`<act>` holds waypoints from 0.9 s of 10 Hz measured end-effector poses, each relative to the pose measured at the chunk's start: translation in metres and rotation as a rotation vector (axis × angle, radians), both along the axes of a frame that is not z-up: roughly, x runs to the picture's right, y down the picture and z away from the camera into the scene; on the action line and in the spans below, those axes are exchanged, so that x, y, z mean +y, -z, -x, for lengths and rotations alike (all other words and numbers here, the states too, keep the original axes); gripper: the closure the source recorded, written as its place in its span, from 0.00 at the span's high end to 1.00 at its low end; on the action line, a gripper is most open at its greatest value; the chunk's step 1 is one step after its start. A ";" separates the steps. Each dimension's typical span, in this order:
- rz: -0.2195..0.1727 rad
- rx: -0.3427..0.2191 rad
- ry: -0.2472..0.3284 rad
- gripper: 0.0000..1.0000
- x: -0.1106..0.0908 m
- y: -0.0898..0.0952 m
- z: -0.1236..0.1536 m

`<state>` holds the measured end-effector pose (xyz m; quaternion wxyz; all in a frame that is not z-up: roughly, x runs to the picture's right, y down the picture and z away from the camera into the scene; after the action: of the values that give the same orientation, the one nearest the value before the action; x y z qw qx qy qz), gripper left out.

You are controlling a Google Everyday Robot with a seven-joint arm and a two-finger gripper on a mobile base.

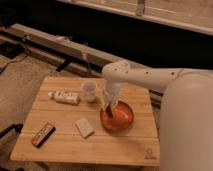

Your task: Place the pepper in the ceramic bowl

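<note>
The orange ceramic bowl (pixel 120 118) sits on the wooden table (pixel 65 150), right of centre. My gripper (pixel 108 106) hangs over the bowl's left rim, pointing down from the white arm that reaches in from the right. It is opening to let go of the pepper (pixel 110 113), a small dark red slender piece that hangs just under the fingertips, over the bowl's left inside. I cannot tell whether the pepper touches the bowl.
A small white cup (pixel 88 91) stands just left of the gripper. A white tube (pixel 64 96) lies further left. A pale packet (pixel 84 127) lies in front of the cup. A flat dark-and-red bar (pixel 42 134) lies near the table's front left corner.
</note>
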<state>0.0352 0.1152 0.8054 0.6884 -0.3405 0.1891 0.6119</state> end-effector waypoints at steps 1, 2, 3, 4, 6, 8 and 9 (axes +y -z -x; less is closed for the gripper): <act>-0.001 0.023 -0.024 0.34 0.001 -0.002 -0.013; -0.010 0.032 -0.034 0.43 0.001 -0.002 -0.019; -0.039 0.035 -0.034 0.56 -0.002 -0.002 -0.018; -0.042 0.037 -0.026 0.64 -0.002 -0.001 -0.018; -0.062 0.042 -0.014 0.80 -0.004 0.006 -0.017; -0.082 0.036 -0.010 0.80 -0.006 0.010 -0.013; -0.096 0.032 -0.009 0.80 -0.008 0.012 -0.010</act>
<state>0.0454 0.1069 0.7932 0.6982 -0.2978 0.1690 0.6286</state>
